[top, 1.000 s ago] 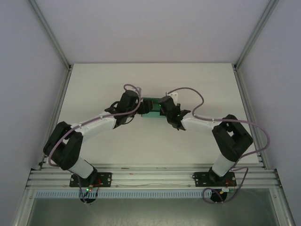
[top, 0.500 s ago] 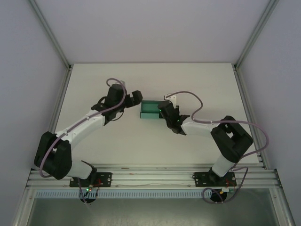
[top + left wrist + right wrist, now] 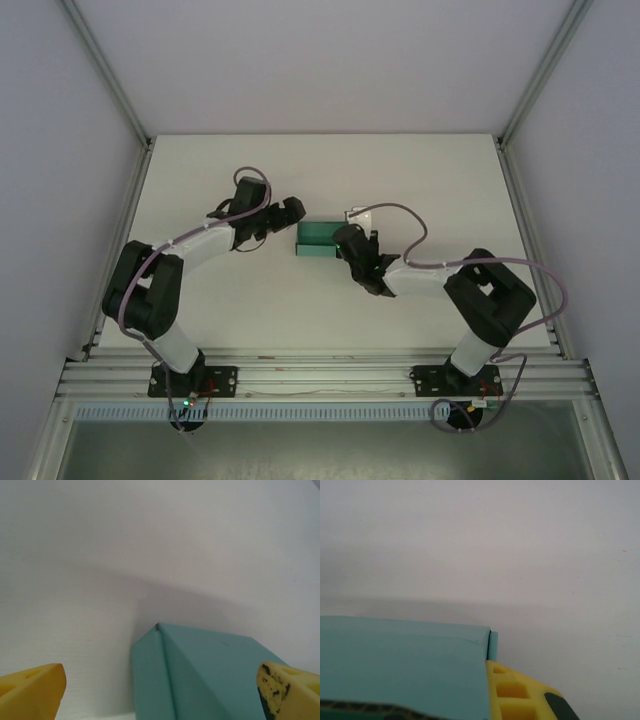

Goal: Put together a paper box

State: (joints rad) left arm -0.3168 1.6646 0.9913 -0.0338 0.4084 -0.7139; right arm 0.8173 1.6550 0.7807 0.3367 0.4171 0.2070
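Observation:
The paper box (image 3: 318, 236) is a small teal-green rectangular box held up above the white table near its middle. My right gripper (image 3: 347, 240) is at the box's right end, shut on its thin card wall. In the right wrist view one yellow finger (image 3: 520, 692) presses the outside of the teal box (image 3: 405, 665); the other finger is hidden behind the card. My left gripper (image 3: 289, 212) stands open just left of the box, apart from it. In the left wrist view a corner of the box (image 3: 200, 675) lies between the two wide-set yellow fingertips (image 3: 30, 687).
The white table (image 3: 200, 180) has bare room on all sides of the box. Aluminium frame posts (image 3: 110, 85) rise at its back corners and a metal rail (image 3: 320, 375) carrying both arm bases runs along the near edge. Purple cables loop over both forearms.
My left gripper has let go of the box, opened wide and drawn back to the left. The right gripper keeps its grip, and the box has shifted slightly left and nearer.

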